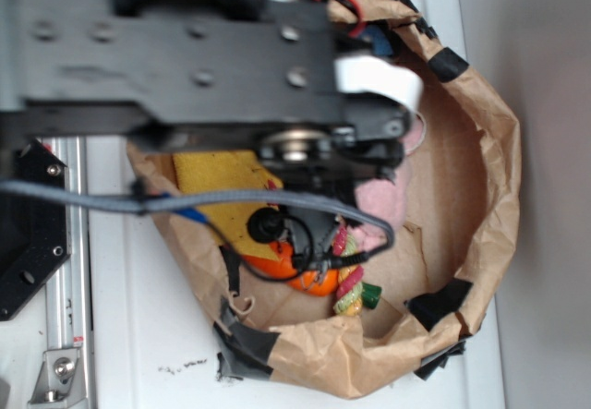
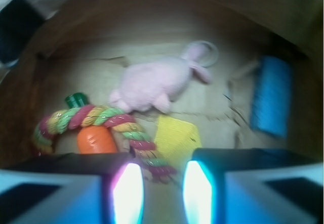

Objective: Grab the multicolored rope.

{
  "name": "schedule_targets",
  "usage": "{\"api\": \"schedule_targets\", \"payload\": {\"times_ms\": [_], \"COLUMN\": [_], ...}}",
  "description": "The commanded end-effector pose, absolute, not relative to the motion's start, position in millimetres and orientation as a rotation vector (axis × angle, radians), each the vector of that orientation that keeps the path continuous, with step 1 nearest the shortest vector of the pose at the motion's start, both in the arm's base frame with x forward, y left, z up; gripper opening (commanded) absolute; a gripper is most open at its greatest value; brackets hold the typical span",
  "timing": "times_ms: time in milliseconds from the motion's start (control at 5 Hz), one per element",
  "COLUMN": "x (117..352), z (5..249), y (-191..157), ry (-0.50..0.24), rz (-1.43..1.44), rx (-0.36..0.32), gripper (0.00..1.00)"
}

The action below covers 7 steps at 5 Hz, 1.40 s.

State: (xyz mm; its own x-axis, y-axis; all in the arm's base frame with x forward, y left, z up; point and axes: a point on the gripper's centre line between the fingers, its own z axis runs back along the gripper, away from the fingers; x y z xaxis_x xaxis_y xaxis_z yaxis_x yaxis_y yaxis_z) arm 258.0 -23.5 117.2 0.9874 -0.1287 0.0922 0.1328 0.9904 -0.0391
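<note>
The multicolored rope (image 2: 101,117), twisted from pink-red, yellow and pale green strands, lies in an arch on the floor of a brown paper bag. One end (image 2: 156,167) of it reaches the gap just ahead of my fingertips. My gripper (image 2: 162,193) is open, and its glowing fingers (image 2: 126,192) hold nothing. In the exterior view the rope (image 1: 349,280) shows below the arm, whose bulk hides my fingers. An orange carrot toy (image 2: 96,139) sits under the rope's arch, with a dark green tip (image 2: 77,100) behind it.
A pink plush bunny (image 2: 152,85) lies beyond the rope, a yellow cloth (image 2: 176,137) just right of it, and a blue brush (image 2: 272,97) by the right wall. The taped paper bag's walls (image 1: 485,197) ring everything. The carrot (image 1: 295,269) and bunny (image 1: 383,201) flank the wrist.
</note>
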Motion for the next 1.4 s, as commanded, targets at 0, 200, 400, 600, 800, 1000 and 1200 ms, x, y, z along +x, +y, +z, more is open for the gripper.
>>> {"api": "schedule_targets", "payload": {"times_ms": [0,200,400,600,800,1000,1200], "x": [280.8,277.0,276.7,267.8,240.4,239.4,246.1], "z": [97.6,91.1,81.9,81.5,80.5,77.4,71.6], "y": [-65.5,-67.9,-69.4,-60.3,-15.1,1.6,10.1], "ry": [-0.059,-0.049,-0.06,-0.026,-0.027,-0.035,-0.031], "rz": [-0.282,-0.322,-0.357,-0.326,-0.37,-0.363,-0.364], "rx": [-0.12,-0.109,-0.164,-0.1,-0.021,0.001,0.043], "gripper": [1.0,1.0,1.0,1.0,1.0,1.0,1.0]}}
